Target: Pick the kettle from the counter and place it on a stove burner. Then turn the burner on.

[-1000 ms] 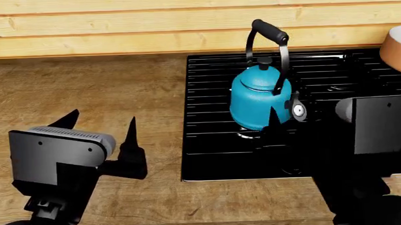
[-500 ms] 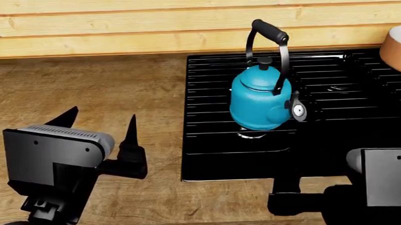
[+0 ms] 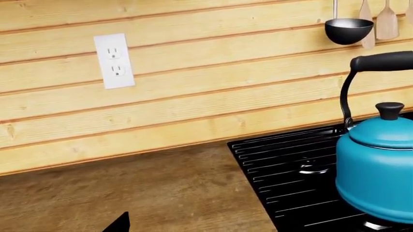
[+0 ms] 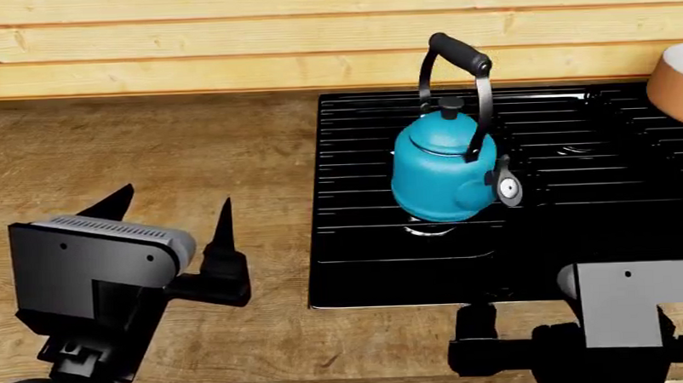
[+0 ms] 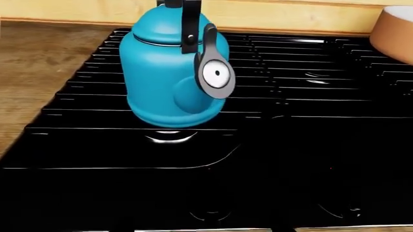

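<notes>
Left wrist view: the kettle (image 3: 377, 166) stands upright on the stove burner (image 3: 303, 169), free of either hand; placing looks done.

Head view: the left hand (image 4: 166, 219) hovers over the bench (image 4: 147, 156), fingers spread and empty; the right hand (image 4: 475, 344) sits at the cooktop's front edge, grip impossible to judge.

Right wrist view: two dark knobs show faintly; find the matching control before turning, keeping clear of the spout.
</notes>
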`<state>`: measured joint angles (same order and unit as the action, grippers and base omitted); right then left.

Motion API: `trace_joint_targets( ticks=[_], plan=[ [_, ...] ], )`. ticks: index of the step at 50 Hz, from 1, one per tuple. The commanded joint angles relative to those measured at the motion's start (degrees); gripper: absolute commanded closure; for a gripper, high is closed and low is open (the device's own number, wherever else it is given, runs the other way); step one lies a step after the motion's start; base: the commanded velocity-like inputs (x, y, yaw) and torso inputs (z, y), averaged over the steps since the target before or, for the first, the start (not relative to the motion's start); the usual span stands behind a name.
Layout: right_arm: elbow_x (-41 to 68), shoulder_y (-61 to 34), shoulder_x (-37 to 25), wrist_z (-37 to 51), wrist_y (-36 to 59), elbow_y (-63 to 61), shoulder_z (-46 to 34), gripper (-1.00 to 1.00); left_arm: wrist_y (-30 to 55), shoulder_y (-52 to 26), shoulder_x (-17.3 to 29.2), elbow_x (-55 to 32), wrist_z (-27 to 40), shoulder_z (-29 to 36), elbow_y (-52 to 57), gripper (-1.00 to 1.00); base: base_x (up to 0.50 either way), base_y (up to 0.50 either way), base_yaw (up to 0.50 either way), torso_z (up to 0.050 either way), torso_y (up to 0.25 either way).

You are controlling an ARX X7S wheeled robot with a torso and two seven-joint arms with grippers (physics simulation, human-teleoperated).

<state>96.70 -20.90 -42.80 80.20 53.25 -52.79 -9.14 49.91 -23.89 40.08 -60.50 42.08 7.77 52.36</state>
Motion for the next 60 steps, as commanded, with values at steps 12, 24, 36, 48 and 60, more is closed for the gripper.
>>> trace_joint_targets(
  ticks=[12,24,36,48,60],
  plan=[
    [-6.5,4.0,1.5,-5.8,0.3,2.0,-0.4,-1.0,-0.7,0.4,0.4,0.2,0.1,0.4,-0.1,-1.0,0.0,0.0,0.0,0.0,0.0],
    [-9.9,2.2,3.0,-9.8,1.8,5.7,-2.9,-1.0,-1.4,0.9,0.4,0.8,-0.2,0.7,-0.6,-1.0,0.0,0.0,0.0,0.0,0.0],
    [-12.3,1.9,4.1,-13.7,1.9,6.7,-4.4,-1.0,-1.5,0.6,0.6,0.6,-0.1,1.0,-0.6,-1.0,0.0,0.0,0.0,0.0,0.0],
    [-15.5,1.4,5.0,-16.3,1.6,9.2,-5.2,-1.0,-2.2,1.0,0.6,1.3,-0.6,1.4,-1.0,-1.0,0.0,0.0,0.0,0.0,0.0],
    [-18.0,0.6,5.5,-17.7,0.6,11.5,-5.1,-1.0,-3.0,1.8,0.8,1.9,-0.8,1.5,-1.2,-1.0,0.0,0.0,0.0,0.0,0.0]
  ],
)
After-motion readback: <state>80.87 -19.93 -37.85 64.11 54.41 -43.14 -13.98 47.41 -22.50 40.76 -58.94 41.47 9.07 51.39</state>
